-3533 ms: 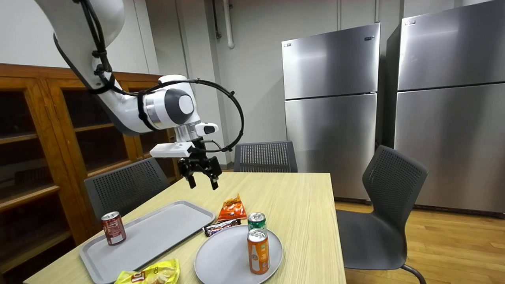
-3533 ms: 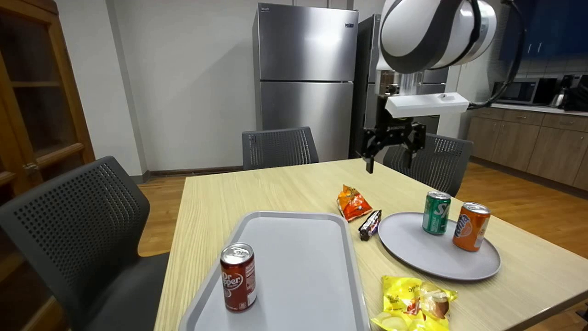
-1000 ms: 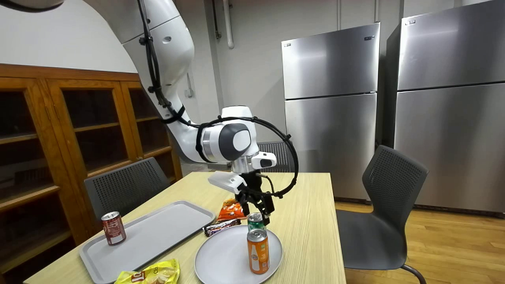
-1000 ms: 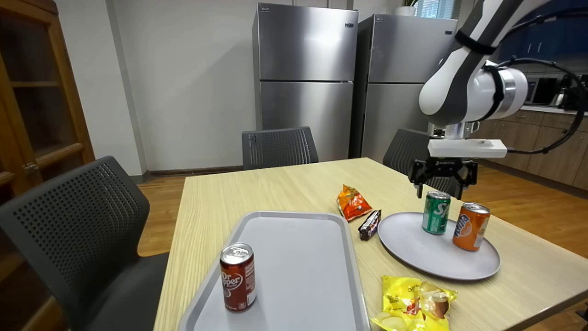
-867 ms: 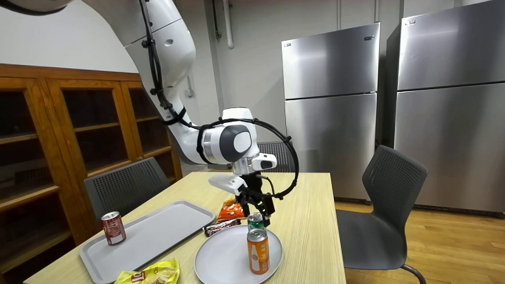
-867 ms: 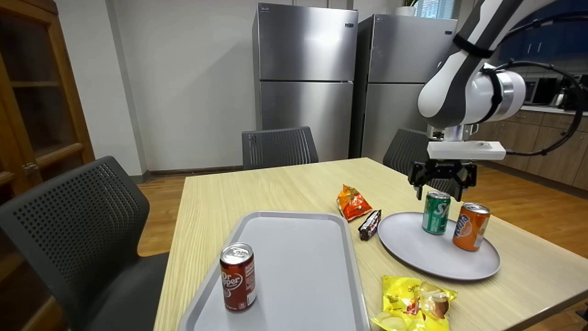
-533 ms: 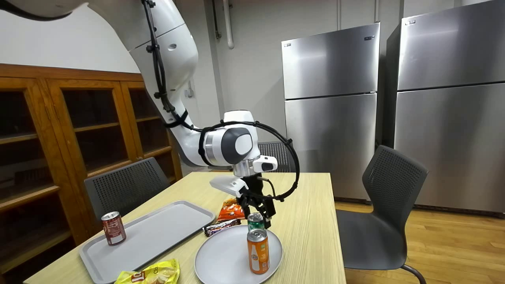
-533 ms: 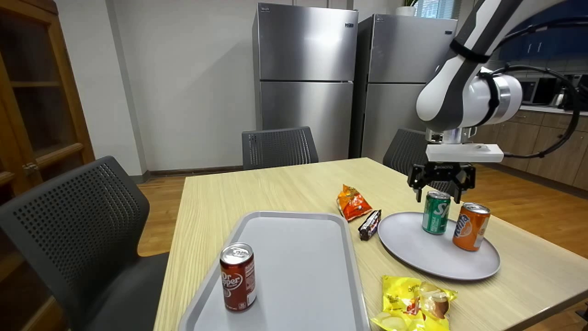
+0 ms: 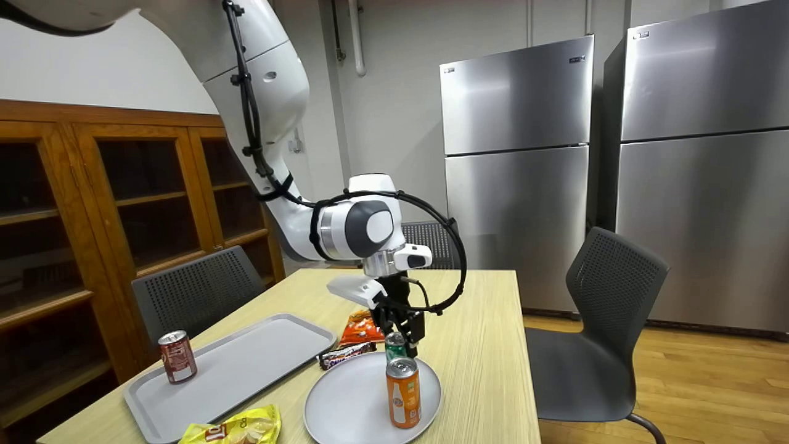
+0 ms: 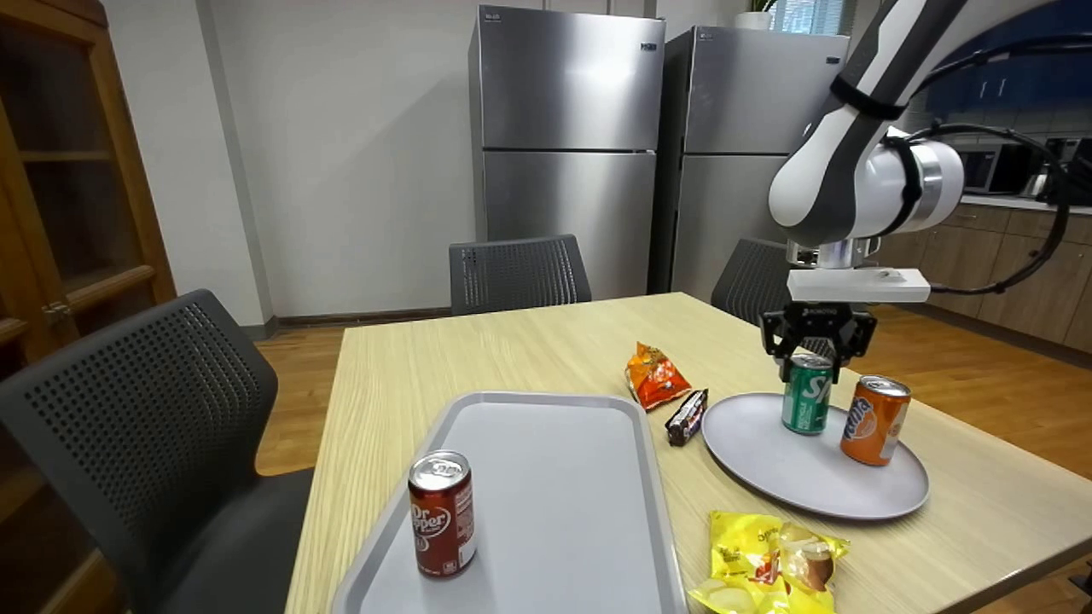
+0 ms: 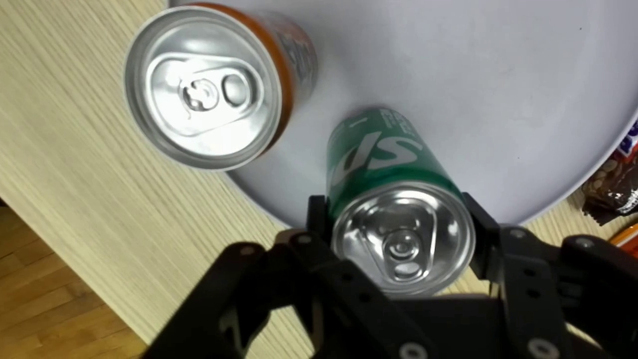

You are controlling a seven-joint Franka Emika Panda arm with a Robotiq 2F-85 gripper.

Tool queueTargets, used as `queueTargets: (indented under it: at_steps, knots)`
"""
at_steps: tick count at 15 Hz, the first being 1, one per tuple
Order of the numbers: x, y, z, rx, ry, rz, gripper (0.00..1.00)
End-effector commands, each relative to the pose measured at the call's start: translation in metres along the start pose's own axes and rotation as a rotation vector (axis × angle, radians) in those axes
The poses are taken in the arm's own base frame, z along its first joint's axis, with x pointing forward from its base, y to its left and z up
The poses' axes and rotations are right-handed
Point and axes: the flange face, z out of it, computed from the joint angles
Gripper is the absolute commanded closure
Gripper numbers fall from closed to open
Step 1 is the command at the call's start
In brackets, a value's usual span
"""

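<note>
My gripper (image 10: 810, 373) is shut on the upper part of a green Sprite can (image 10: 806, 408). In the wrist view one of its black fingers (image 11: 317, 215) lies against each side of the can (image 11: 381, 154), just below the silver lid. The can stands upright on a round grey plate (image 10: 759, 452), and no lift off it shows. An orange Fanta can (image 10: 875, 426) stands beside it on the same plate, apart from the gripper; it also shows in the wrist view (image 11: 199, 99). In an exterior view the orange can (image 9: 404, 394) hides the green can's lower part.
A grey tray (image 10: 554, 503) holds a dark red Dr Pepper can (image 10: 441, 520). A yellow chip bag (image 10: 768, 567), a candy bar (image 10: 687, 418) and an orange snack bag (image 10: 655, 377) lie on the table (image 10: 512, 358) between tray and plate. Chairs (image 9: 598, 327) surround the table.
The arm came over from beyond the snack bag, then lowered onto the green can. In the last half second the fingers closed on it, and the can shifted slightly.
</note>
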Motion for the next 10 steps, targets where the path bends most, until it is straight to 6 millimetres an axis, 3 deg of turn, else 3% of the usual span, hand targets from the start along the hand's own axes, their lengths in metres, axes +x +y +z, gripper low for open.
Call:
queueTargets:
  at_steps: [1, 5, 10]
  knots:
    - [-0.003, -0.009, -0.023, 0.002, 0.015, 0.000, 0.62]
    - [-0.009, -0.030, -0.046, 0.012, 0.053, -0.030, 0.62]
    - [-0.027, -0.077, -0.077, 0.017, 0.103, -0.095, 0.62]
